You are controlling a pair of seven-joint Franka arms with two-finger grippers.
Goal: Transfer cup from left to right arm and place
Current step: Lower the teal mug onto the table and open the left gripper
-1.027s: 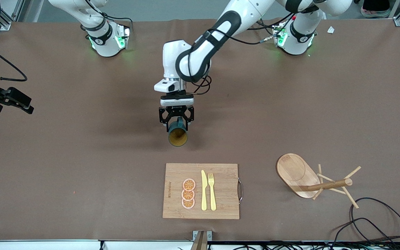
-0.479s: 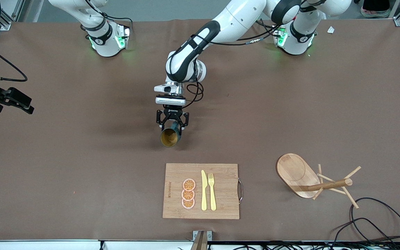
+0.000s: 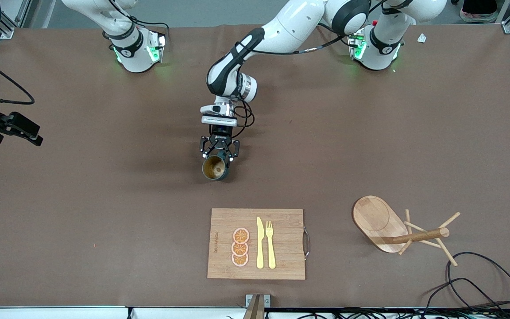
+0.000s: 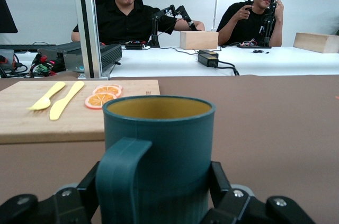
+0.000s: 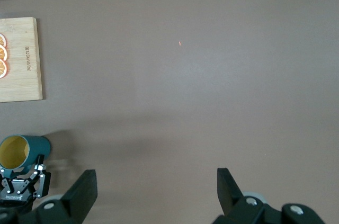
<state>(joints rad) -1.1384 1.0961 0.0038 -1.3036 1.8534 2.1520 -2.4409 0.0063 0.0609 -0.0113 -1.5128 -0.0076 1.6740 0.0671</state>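
My left gripper (image 3: 219, 150) is shut on the cup (image 3: 214, 167), a dark teal mug with a tan-yellow inside. It holds the cup roughly upright, low over the middle of the table; I cannot tell whether the cup touches the table. In the left wrist view the cup (image 4: 159, 134) fills the space between the fingers (image 4: 218, 181), with its handle toward the camera. My right gripper (image 5: 157, 181) is open and empty, high over the right arm's end of the table. The cup (image 5: 24, 150) shows small in the right wrist view.
A wooden cutting board (image 3: 281, 261) with a yellow knife (image 3: 260, 243), a yellow fork (image 3: 270, 243) and orange slices (image 3: 240, 247) lies nearer the front camera than the cup. A wooden mug tree (image 3: 396, 228) stands toward the left arm's end. Cables (image 3: 481, 283) trail beside it.
My left gripper has come down with the cup and shifted slightly toward the right arm's end of the table. The right gripper has not moved.
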